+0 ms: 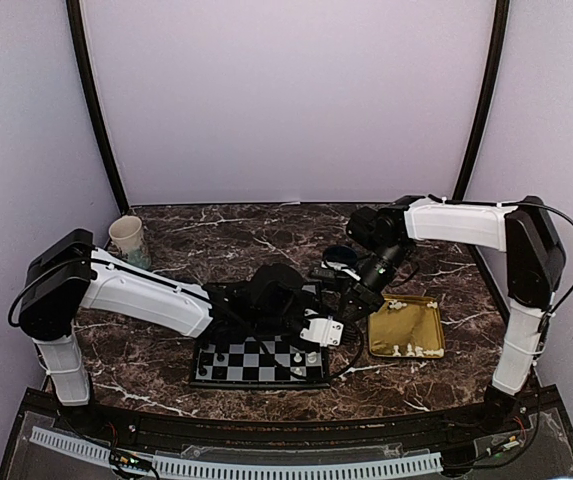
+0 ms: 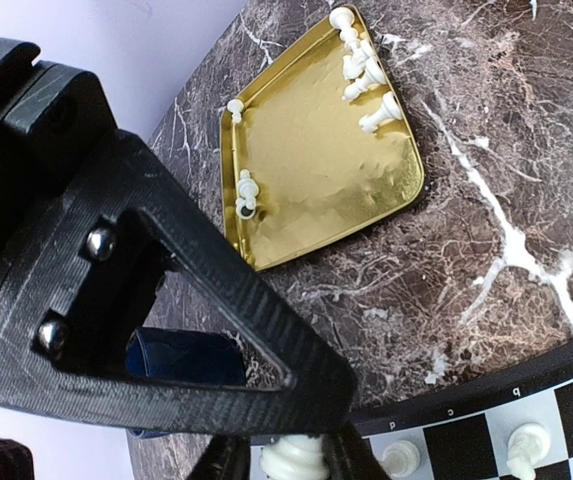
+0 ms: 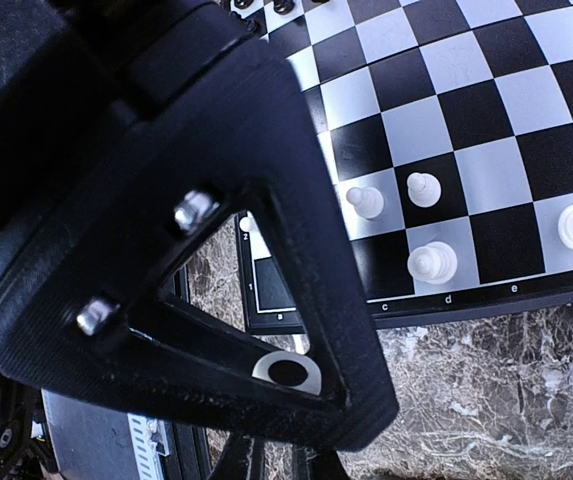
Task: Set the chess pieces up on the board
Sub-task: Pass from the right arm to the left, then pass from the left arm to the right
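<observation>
Left gripper, apparently pinching chess piece

A: Where's the board?
B: I've got it mid near edge of the table, tray just to its rt.
A: Chess pieces?
B: Few on board's rt end, more in tray, mostly along its near side. Cup at far-left corner.

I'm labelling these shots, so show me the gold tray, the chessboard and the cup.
gold tray (image 2: 316, 170): left wrist view, bare floor.
chessboard (image 3: 478, 112): right wrist view, an empty square.
cup (image 1: 126, 238): top view, its side.
</observation>
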Tool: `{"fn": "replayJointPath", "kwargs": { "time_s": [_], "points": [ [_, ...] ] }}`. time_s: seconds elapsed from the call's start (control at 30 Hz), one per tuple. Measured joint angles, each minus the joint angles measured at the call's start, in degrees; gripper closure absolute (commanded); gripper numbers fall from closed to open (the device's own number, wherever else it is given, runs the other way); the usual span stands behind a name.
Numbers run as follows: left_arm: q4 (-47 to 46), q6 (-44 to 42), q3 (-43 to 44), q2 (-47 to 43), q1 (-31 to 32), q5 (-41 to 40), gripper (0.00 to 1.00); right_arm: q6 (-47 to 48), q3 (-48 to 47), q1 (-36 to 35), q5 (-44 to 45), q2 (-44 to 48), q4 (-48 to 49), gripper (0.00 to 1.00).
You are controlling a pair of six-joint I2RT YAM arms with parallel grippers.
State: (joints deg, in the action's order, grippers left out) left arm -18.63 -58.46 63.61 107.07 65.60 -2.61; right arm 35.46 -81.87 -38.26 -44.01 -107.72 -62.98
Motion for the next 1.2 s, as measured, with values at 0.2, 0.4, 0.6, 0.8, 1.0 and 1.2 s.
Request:
{"fn": "replayJointPath", "kwargs": {
  "time_s": [0.2,0.4,0.6,0.8,1.0,1.2],
  "points": [
    [0.1,0.3,0.0,0.2,0.3,-0.7,0.83,-0.3,0.0,0.0,0.0,0.0,0.0,0.92],
    [0.1,1.5,0.0,0.2,0.3,-1.4,0.88,-0.8,0.0,0.0,0.2,0.0,0.0,0.88],
    [-0.5,5.3,0.2,0.2,0.3,-2.0,0.89,-1.6,-1.3,1.0,0.6,0.9,-0.5,0.79],
    [-1.7,13.8,0.2,0.2,-1.0,-1.0,0.89,-2.1,-3.9,4.5,0.5,4.7,-1.4,0.76],
    [-5.6,26.3,0.1,0.2,-3.8,1.3,0.87,-4.2,-4.2,6.9,0.7,9.8,0.2,0.73],
    [-12.6,41.6,-1.4,-0.2,-6.6,1.3,0.85,-8.4,-4.1,7.4,2.4,10.7,4.9,0.67]
  ]
}}
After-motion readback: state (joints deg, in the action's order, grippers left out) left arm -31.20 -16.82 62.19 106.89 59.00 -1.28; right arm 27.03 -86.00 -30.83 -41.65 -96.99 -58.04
